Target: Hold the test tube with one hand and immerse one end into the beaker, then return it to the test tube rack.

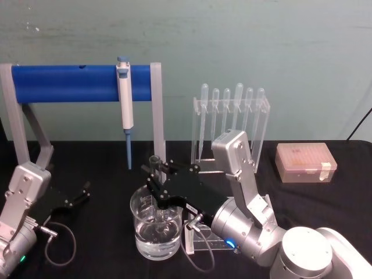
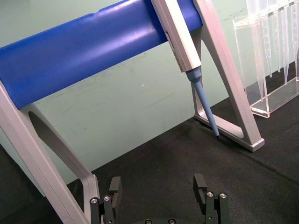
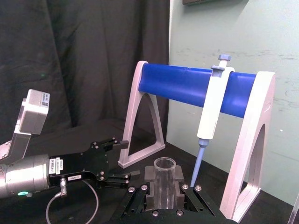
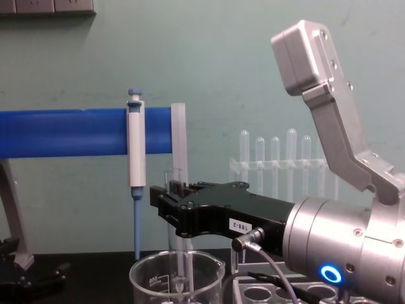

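Note:
My right gripper (image 1: pixel 156 181) is shut on the test tube (image 1: pixel 154 163), a clear glass tube held upright over the beaker (image 1: pixel 156 228). In the chest view the test tube (image 4: pixel 176 209) runs down from the gripper (image 4: pixel 169 206) past the rim of the beaker (image 4: pixel 158 278); its lower end is inside the glass. The beaker holds clear liquid, and I cannot tell whether the tube's end touches it. The right wrist view shows the tube's rimmed mouth (image 3: pixel 164 164) between the shut fingers (image 3: pixel 180 175). My left gripper (image 1: pixel 78 195) rests open at the table's left, with bare black cloth between its fingers (image 2: pixel 201 184).
A blue-and-white pipettor (image 1: pixel 124 87) hangs from a stand with a blue bar (image 1: pixel 64 83) behind the beaker. A clear acrylic rack (image 1: pixel 232 125) of thin pipettes stands at the back, a pinkish tip box (image 1: pixel 305 163) to the right. A clear tube rack (image 4: pixel 266 288) lies under my right wrist.

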You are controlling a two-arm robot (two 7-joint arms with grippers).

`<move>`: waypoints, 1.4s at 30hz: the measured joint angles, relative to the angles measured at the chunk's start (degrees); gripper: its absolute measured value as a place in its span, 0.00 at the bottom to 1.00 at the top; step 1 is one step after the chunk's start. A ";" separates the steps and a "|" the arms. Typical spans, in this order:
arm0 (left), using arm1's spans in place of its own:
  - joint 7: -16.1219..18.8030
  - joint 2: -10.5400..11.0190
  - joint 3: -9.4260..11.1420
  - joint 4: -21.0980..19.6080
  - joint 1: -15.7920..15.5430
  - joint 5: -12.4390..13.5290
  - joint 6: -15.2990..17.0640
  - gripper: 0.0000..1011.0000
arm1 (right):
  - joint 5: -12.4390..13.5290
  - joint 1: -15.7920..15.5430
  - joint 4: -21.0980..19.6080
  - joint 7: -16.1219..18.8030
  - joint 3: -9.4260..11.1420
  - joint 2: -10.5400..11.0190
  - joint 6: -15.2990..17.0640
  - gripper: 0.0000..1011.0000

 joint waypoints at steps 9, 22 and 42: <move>0.00 0.00 0.00 0.00 0.00 0.00 0.00 0.99 | 0.00 0.00 0.00 0.00 0.00 0.00 0.00 0.23; 0.00 0.00 0.00 0.00 0.00 0.00 0.00 0.99 | 0.00 0.00 0.00 0.00 0.00 0.00 0.00 0.23; 0.00 0.00 0.00 0.00 0.00 0.00 0.00 0.99 | 0.00 0.00 0.00 0.00 0.00 0.00 0.00 0.23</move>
